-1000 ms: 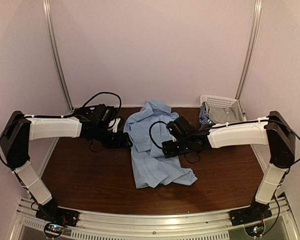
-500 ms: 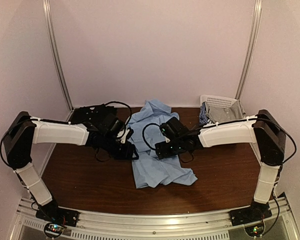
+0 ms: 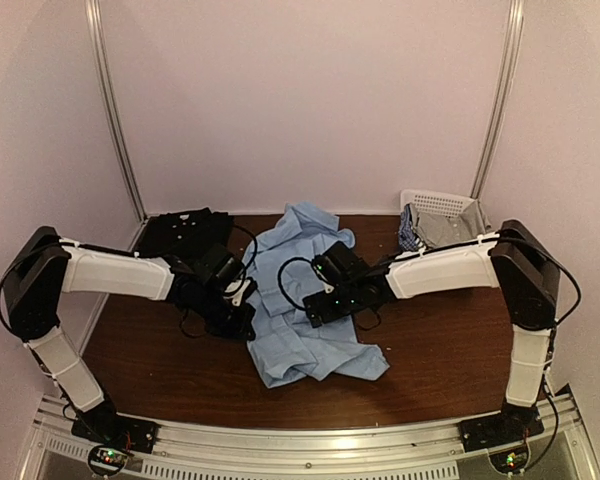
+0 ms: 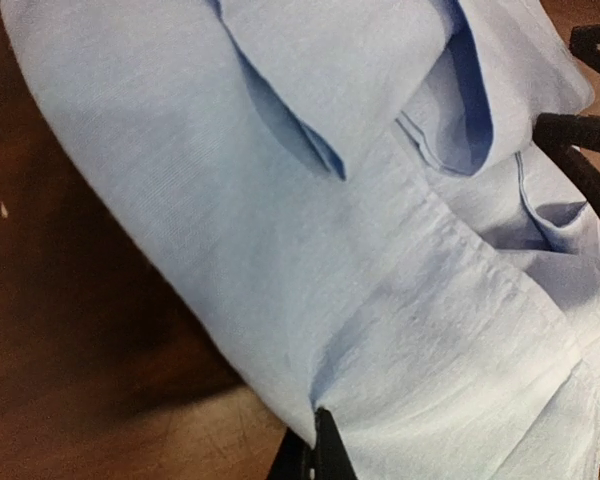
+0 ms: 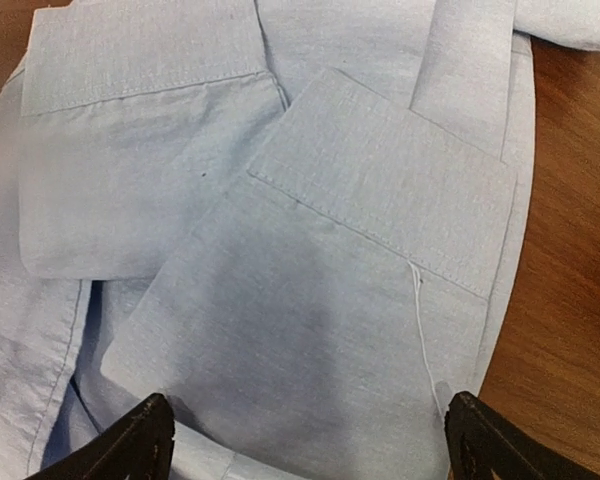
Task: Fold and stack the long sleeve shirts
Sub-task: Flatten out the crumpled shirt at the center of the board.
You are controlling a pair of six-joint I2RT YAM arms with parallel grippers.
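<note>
Light blue shirt (image 3: pixel 280 350): left end effector (image 4: pixel 325 455) pinches it; wrist view shows right end effector (image 5: pixel 310 440) spread.

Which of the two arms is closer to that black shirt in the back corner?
Left. The left arm lies just in front of the black shirt; the right arm is farther right, over the light blue shirt.

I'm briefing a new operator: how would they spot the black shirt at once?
Start at the brown table. In its far left corner lies the black shirt, dark and compact, unlike the light blue shirt sprawled mid-table or the white basket far right.
</note>
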